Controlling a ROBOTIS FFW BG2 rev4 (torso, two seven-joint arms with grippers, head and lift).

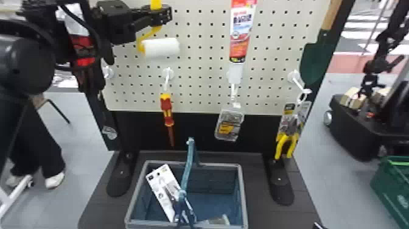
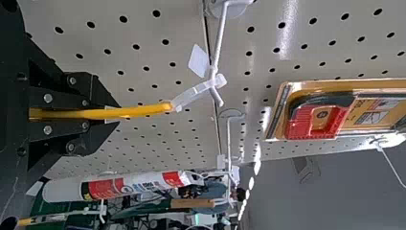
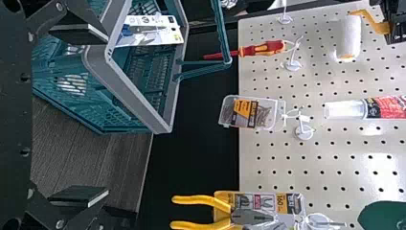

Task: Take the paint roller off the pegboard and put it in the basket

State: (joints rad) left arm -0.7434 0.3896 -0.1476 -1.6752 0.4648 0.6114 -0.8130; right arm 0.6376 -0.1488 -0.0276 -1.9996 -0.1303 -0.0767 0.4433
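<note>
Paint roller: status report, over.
Left tool shut on paint roller; right tool open, empty. Roller's white strap looks caught on hook. Basket handle raised across opening.

Head view: top edge cut off the paint roller's yellow handle [image 1: 155, 4], tube [image 1: 240, 39] and shovel [image 1: 316, 58]. Left gripper [image 1: 165, 14] hid part of that handle. Basket [image 1: 242, 195] ran past bottom edge; small item [image 1: 218, 220] inside, too blurred to ID.
</note>
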